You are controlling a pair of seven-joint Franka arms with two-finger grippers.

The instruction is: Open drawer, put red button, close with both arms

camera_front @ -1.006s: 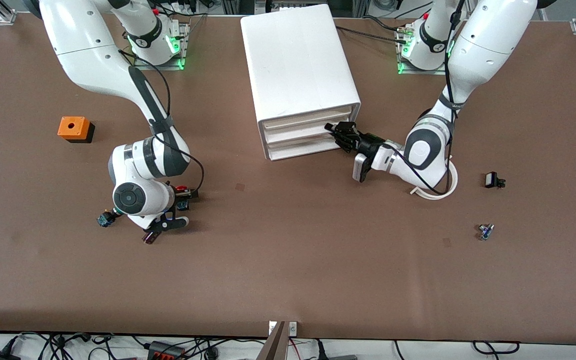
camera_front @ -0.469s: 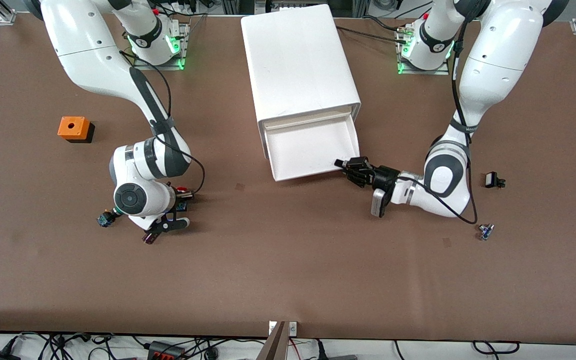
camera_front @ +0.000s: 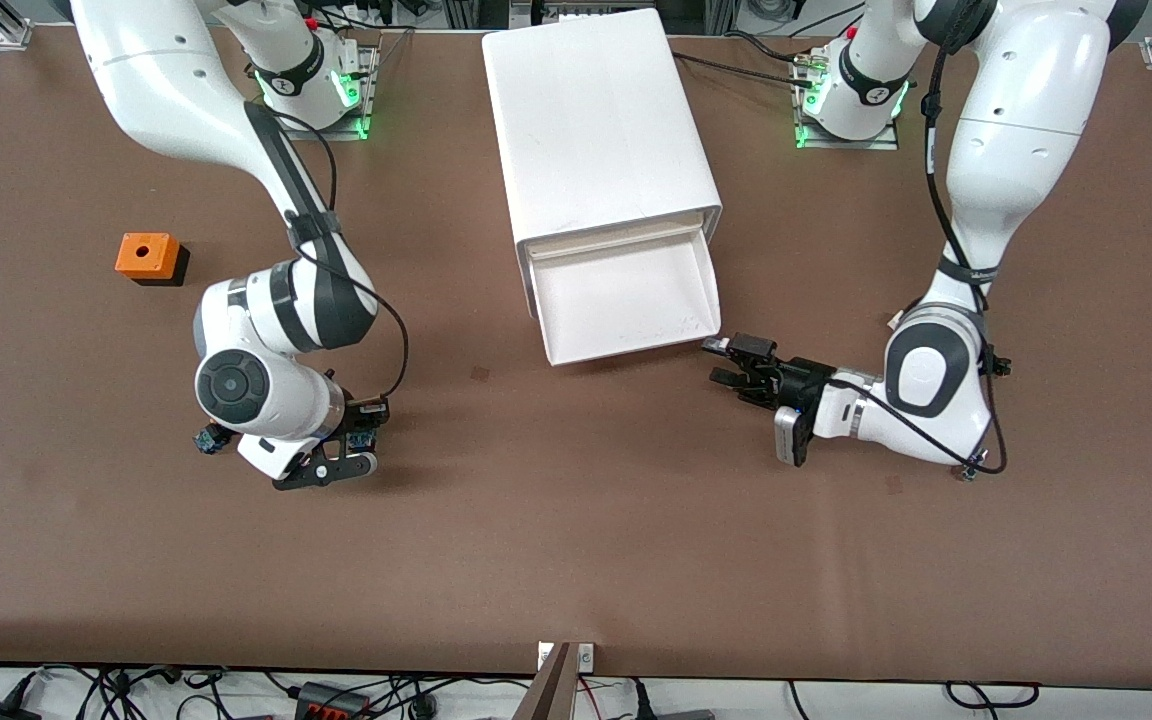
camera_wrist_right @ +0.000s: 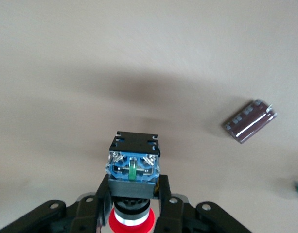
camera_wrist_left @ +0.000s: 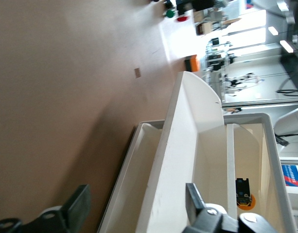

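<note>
The drawer [camera_front: 626, 295] is shown pulled well out of the cabinet [camera_front: 596, 120], where a second ago it was shut with the left gripper [camera_front: 731, 362] at its front. That gripper has since let go and backed away; it is seen well above the table just beside the drawer's front corner, toward the left arm's end, its fingers [camera_wrist_left: 71, 213] spread apart and holding nothing. In the left wrist view the drawer's inside is seen open, with a small dark part lying in the compartment above it.

At the right arm's end of the table, the red button [camera_wrist_right: 133, 167] is clamped between the right gripper's [camera_wrist_right: 131, 204] fingers, blue body outward and red cap toward the palm. The button has been lifted off the table, the wrist standing higher than half a second ago. A brown chip [camera_wrist_right: 249, 120] is left lying below.

The opening step is judged complete. Carrying the button over into the drawer is expected next, followed by closing with both arms.
</note>
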